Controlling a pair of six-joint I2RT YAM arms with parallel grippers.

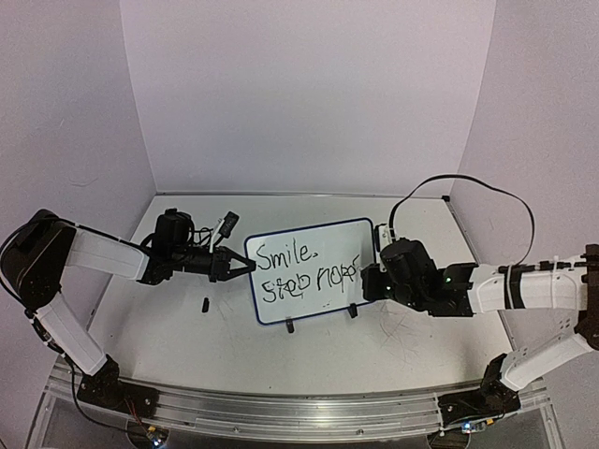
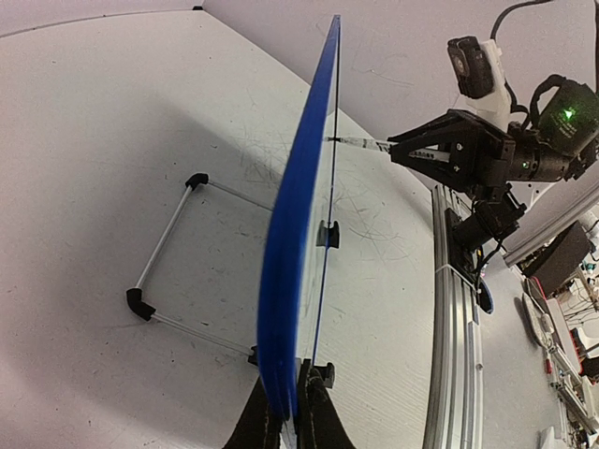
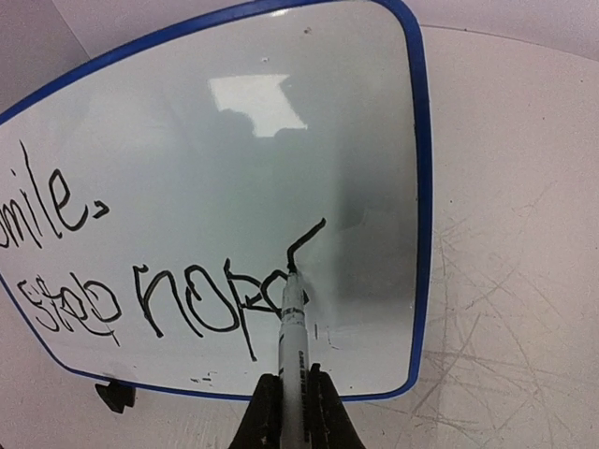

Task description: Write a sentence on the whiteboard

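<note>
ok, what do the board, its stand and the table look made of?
Board: glossy white face, likely melamine or coated steel; it mirrors a light patch. Rim: smooth blue, probably plastic. Stand: thin pale rod, looks like metal, with black corner pieces, probably plastic. Table: matte white, maybe laminate; grey scratches show.

L gripper (image 1: 247,267) clamped, R gripper (image 1: 369,281) clamped, both pointing inward

Blue-rimmed whiteboard (image 1: 339,239) stands upright, bearing the black sentence (image 1: 286,253).
</note>
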